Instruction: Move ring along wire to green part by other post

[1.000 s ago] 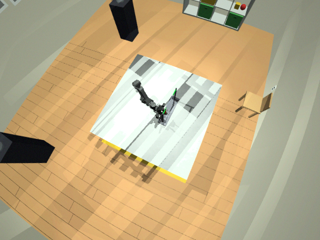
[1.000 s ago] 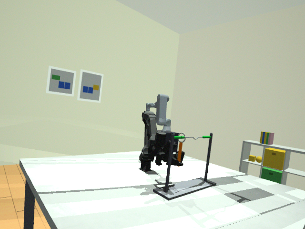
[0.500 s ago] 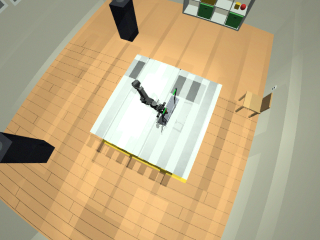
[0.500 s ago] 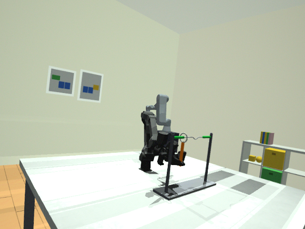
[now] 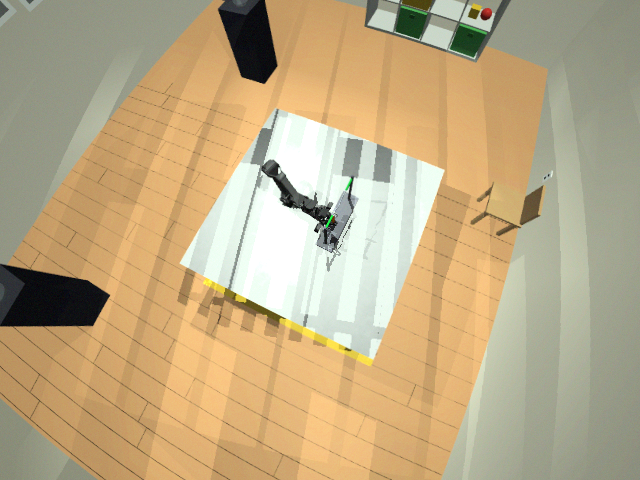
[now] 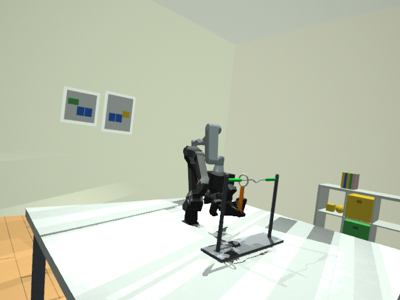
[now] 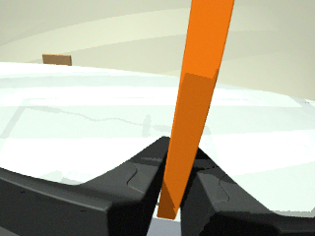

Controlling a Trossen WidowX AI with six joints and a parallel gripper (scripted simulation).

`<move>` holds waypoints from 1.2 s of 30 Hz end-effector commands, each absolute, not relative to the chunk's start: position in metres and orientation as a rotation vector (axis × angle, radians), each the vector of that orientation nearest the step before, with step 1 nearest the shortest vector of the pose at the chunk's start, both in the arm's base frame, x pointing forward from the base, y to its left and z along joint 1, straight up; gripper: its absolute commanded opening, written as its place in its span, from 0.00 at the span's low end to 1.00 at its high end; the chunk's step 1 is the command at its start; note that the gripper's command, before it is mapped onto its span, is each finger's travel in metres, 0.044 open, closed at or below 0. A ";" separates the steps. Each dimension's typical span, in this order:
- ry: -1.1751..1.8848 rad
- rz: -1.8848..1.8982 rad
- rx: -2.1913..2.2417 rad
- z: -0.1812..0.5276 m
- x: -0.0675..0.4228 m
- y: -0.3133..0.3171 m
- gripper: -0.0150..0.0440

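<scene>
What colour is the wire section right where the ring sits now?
Green, just at its end; exterior view shows the ring best.

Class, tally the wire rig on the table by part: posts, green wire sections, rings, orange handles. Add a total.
Posts: 2
Green wire sections: 2
Rings: 1
Orange handles: 1
Total: 6

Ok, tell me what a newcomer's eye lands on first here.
The bright orange handle stands out, clamped low in the dark tool at the table's middle. Above it the ring circles the wire at the end of the green part by the near post.
</scene>
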State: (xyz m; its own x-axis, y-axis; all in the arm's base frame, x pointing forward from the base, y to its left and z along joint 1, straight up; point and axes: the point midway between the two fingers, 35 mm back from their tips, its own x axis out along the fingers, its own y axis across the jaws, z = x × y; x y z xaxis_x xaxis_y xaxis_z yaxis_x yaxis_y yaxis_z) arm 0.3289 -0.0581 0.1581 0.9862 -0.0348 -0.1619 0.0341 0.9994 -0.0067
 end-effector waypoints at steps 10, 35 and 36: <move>0.160 -0.067 0.019 0.159 0.329 -0.043 0.00; 0.337 -0.154 0.029 0.164 0.311 -0.016 0.00; 0.338 -0.153 0.021 0.164 0.311 -0.016 0.00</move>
